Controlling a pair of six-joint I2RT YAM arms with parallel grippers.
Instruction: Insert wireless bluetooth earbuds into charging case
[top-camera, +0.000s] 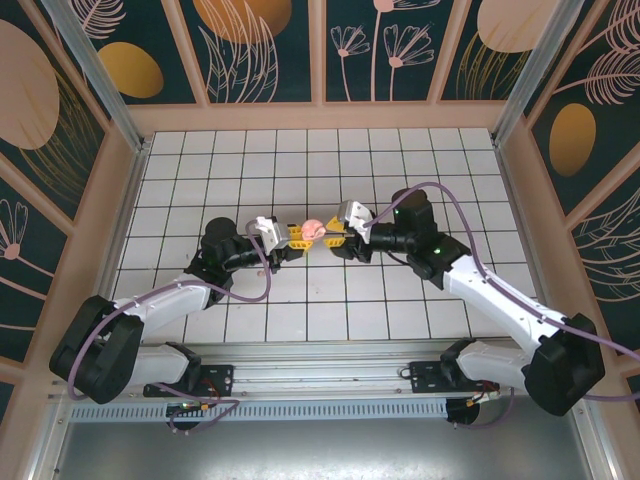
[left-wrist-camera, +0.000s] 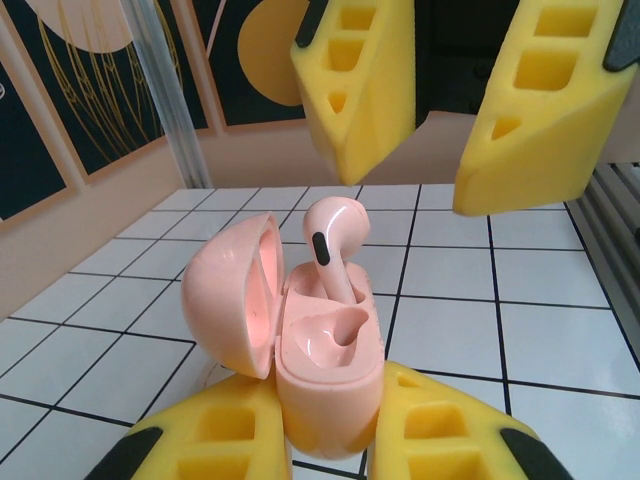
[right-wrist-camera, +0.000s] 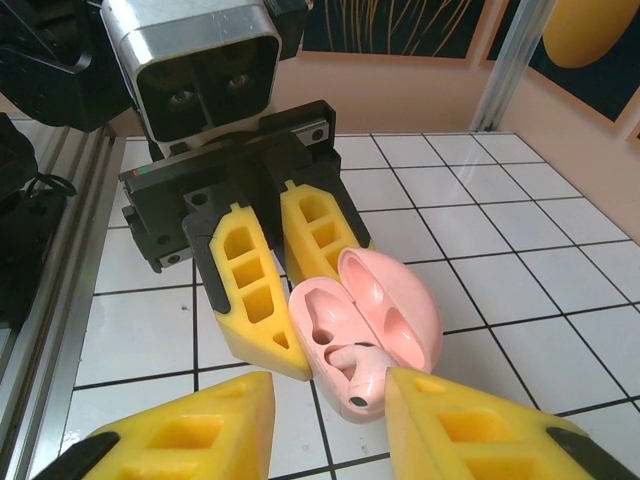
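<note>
The pink charging case (left-wrist-camera: 330, 370) is pinched between the yellow fingers of my left gripper (left-wrist-camera: 330, 385), which is shut on its lower body. Its lid (left-wrist-camera: 230, 295) hangs open to the left. One pale pink earbud (left-wrist-camera: 333, 245) stands in the far socket with its stem down and its head well above the rim. The nearer socket is empty. My right gripper (left-wrist-camera: 410, 185) hovers over the earbud with its jaws apart, one finger on each side. In the right wrist view the earbud (right-wrist-camera: 360, 375) lies between the right gripper's (right-wrist-camera: 330, 385) fingertips, close to the right one. From above, both grippers meet at the case (top-camera: 312, 229).
The white tiled floor (top-camera: 300, 160) is fenced by wooden walls with patterned panels (top-camera: 260, 50) and metal corner posts (top-camera: 95, 70). A metal rail (top-camera: 320, 385) runs along the near edge, by the arm bases.
</note>
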